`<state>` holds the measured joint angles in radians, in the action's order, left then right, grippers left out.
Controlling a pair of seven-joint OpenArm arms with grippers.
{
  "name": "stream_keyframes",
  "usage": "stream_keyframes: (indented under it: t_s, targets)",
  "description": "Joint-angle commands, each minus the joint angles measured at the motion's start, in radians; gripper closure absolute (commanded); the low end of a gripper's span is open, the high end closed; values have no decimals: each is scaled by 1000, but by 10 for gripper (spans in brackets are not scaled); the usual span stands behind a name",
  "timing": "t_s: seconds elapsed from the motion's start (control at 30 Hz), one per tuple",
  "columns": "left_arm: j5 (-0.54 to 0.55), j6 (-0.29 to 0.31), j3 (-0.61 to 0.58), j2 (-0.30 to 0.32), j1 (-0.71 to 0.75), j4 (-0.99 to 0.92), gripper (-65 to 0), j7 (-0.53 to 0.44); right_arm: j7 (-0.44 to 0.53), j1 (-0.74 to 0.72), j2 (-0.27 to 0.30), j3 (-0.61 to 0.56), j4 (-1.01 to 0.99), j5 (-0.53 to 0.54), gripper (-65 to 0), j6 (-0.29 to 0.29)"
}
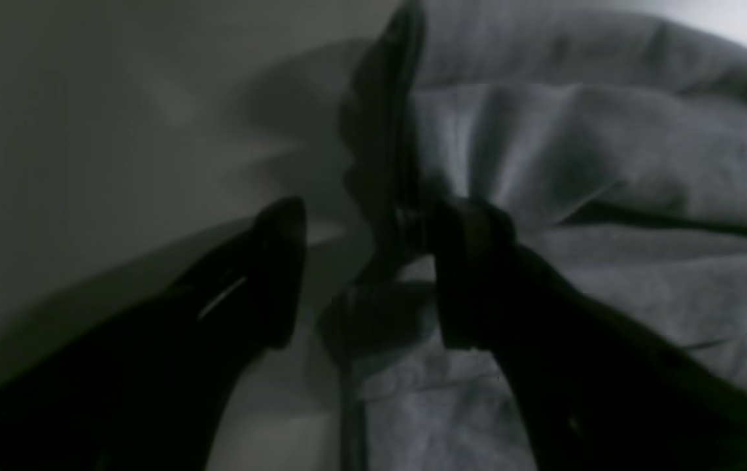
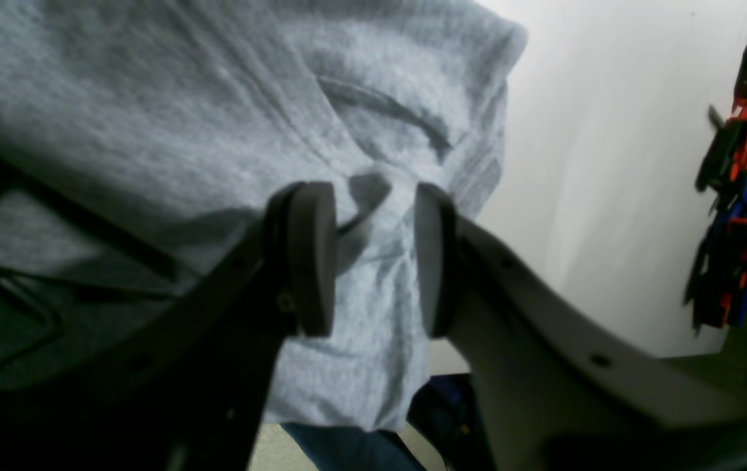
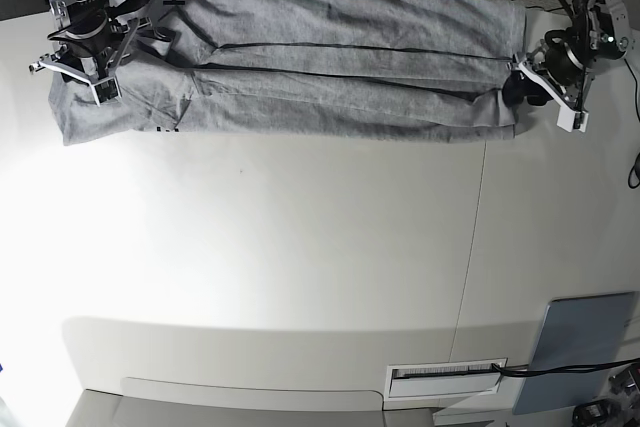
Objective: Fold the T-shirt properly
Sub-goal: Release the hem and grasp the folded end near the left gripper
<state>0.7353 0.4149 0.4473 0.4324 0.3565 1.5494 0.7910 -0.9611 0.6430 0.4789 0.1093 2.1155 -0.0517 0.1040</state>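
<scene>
The grey T-shirt (image 3: 340, 77) lies stretched in a long, narrow band along the table's far edge, folded lengthwise, with a bit of black lettering showing at its left end. My left gripper (image 3: 533, 87) is at the shirt's right end. In the left wrist view its fingers (image 1: 278, 275) stand wide apart, open, astride the bunched edge of the T-shirt (image 1: 609, 163). My right gripper (image 3: 76, 77) sits over the left end. Its pads (image 2: 311, 258) are parted, open, on either side of a small ridge of the T-shirt (image 2: 151, 98).
A grey-blue flat panel (image 3: 580, 347) lies at the table's near right corner, beside a white strip (image 3: 445, 375) at the front edge. Cables run behind the shirt. Red, black and blue hardware (image 2: 746, 163) stands off to the right in the right wrist view.
</scene>
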Motion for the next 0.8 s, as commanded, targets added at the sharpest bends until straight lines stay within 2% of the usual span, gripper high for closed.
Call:
stream_keyframes:
  t_s: [0.0, 0.23, 0.37, 0.43, 0.5, 0.63, 0.7, 0.77]
  targets:
    - [21, 10, 5, 14, 2, -3, -327, 6, 16, 2, 11, 10, 18, -8, -206, -8]
    - [196, 131, 5, 14, 1, -87, -327, 77, 15, 2, 11, 10, 18, -8, -206, -8]
    - [257, 139, 5, 13, 1, -122, -326, 84, 15, 2, 11, 10, 18, -8, -206, -8]
    - [270, 161, 5, 13, 1, -135, -316, 81, 16, 2, 11, 10, 18, -8, -206, -8]
    - [276, 162, 5, 13, 1, -145, -263, 64, 16, 2, 11, 10, 18, -8, -206, -9]
    - [268, 127, 5, -8, -3, -161, -82, 28, 15, 2, 11, 10, 18, -8, -206, -8]
    - [240, 115, 5, -27, -5, -171, 0, -23, 16, 2, 11, 10, 18, -8, -206, -8]
    - [208, 87, 5, -43, -5, -177, 0, -77, 15, 3, 11, 10, 18, -8, -206, -8]
